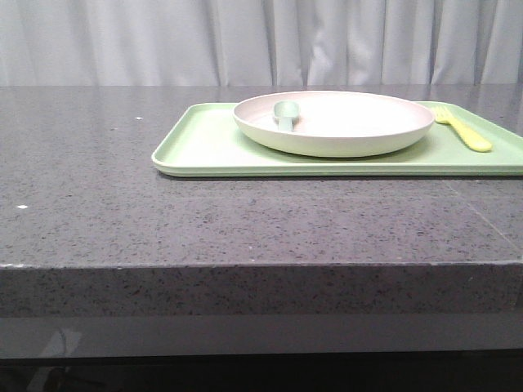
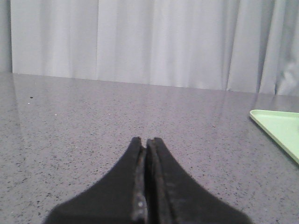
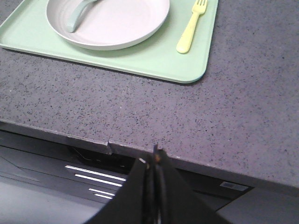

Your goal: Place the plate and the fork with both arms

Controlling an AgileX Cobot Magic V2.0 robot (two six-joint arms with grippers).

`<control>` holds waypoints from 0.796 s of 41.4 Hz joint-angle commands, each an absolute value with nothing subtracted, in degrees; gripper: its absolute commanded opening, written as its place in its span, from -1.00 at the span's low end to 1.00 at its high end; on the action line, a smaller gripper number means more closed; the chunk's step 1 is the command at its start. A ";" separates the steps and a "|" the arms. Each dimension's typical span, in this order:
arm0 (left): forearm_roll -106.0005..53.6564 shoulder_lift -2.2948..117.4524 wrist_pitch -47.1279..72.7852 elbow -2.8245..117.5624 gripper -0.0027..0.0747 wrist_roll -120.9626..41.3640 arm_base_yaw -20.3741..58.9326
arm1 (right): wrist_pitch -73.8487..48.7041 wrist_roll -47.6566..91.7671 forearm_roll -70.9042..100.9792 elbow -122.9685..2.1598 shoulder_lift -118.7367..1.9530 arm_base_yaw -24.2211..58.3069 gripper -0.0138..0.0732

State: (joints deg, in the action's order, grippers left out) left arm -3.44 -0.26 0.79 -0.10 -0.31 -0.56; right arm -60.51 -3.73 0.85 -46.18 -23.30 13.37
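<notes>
The pale pinkish-cream plate [image 1: 343, 122] sits on the light-green tray [image 1: 204, 147] at the right of the table; it also shows in the right wrist view [image 3: 112, 23]. A pale blue-green spoon [image 1: 286, 114] lies inside the plate. The pale-yellow fork [image 1: 464, 131] lies on the tray to the right of the plate, also seen in the right wrist view [image 3: 190, 28]. My left gripper [image 2: 147, 141] is shut and empty, low over bare table left of the tray. My right gripper [image 3: 154, 151] is shut and empty, at the table's front edge. Neither gripper shows in the front view.
The tray's corner [image 2: 280, 130] shows at the right of the left wrist view. The grey speckled table [image 1: 98, 188] stretches left of the tray. A white curtain [image 1: 245, 41] hangs behind. The table's front edge [image 3: 70, 135] lies below the right gripper.
</notes>
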 commanded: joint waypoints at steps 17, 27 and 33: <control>-3.89 -1.50 -4.31 -0.70 -0.98 -0.51 3.17 | -56.73 -3.70 0.51 -47.42 -23.78 13.36 -0.95; -3.89 -1.50 -4.31 -0.70 -0.98 -0.51 3.17 | -56.73 -3.70 0.51 -47.42 -23.78 13.36 -0.95; -3.89 -1.50 -4.31 -0.70 -0.98 -0.51 3.17 | -56.73 -3.70 0.51 -47.42 -23.78 13.36 -0.95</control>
